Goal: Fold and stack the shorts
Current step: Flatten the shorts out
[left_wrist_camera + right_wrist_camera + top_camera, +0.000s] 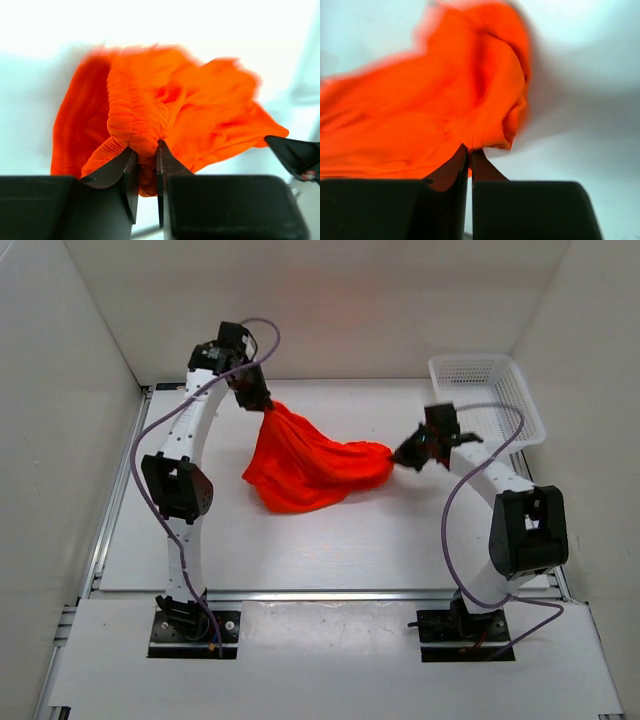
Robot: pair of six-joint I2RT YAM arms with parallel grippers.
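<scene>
The orange-red shorts [310,465] hang stretched between both grippers over the middle of the table, their lower edge resting on the surface. My left gripper [268,406] is shut on a bunched fold at the far left end; the left wrist view shows the shorts [150,115] pinched between its jaws [148,150]. My right gripper [398,456] is shut on the right end; the right wrist view shows the fabric [445,100] clamped at its tips [470,150]. The drawstring is hidden.
A white mesh basket [512,380] stands at the far right corner, just behind the right arm. White walls enclose the table [330,550] on the left, far and right sides. The right gripper's tip shows in the left wrist view [295,152].
</scene>
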